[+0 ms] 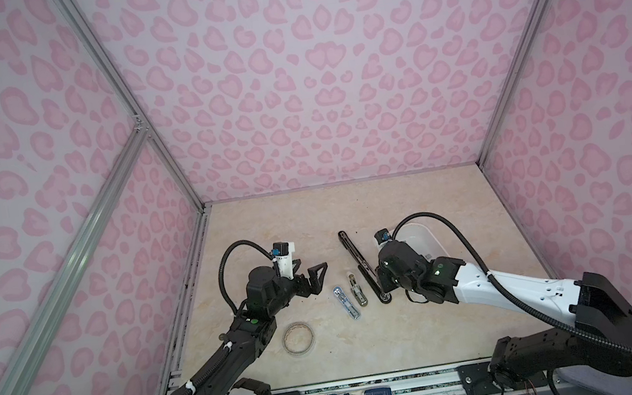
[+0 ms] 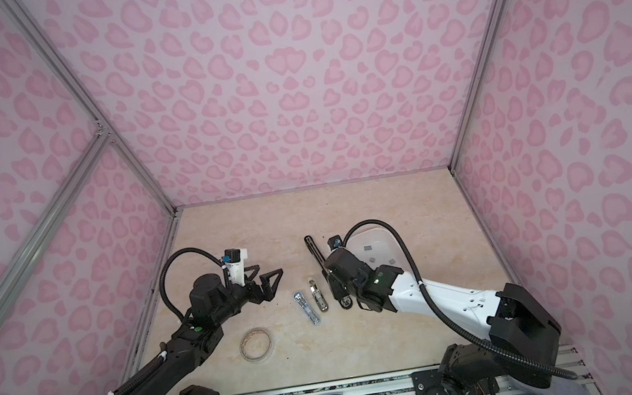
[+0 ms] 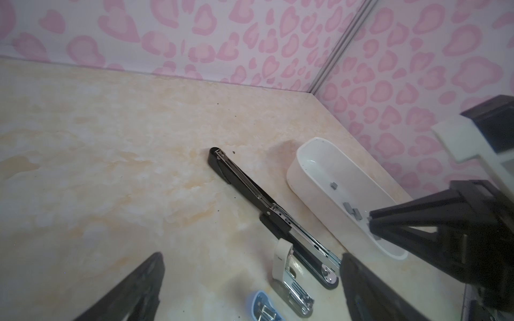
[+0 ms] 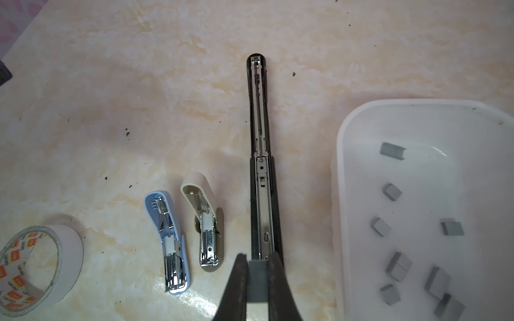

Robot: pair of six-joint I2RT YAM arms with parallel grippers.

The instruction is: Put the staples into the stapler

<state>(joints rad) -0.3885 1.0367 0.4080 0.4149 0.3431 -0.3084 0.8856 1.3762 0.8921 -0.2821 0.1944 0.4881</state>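
Grey staple strip, pinched in the right gripper, is held at the front end of the black stapler. Its channel runs straight ahead toward the desk's far edge. The left gripper hangs fully spread, empty.

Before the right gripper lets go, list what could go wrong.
1. The strip in the right gripper hangs at the end of the black stapler. Its channel is narrow, so the strip may land askew or beside it.
2. Nothing steadies the stapler: the left gripper is open, away. A push could slide it.
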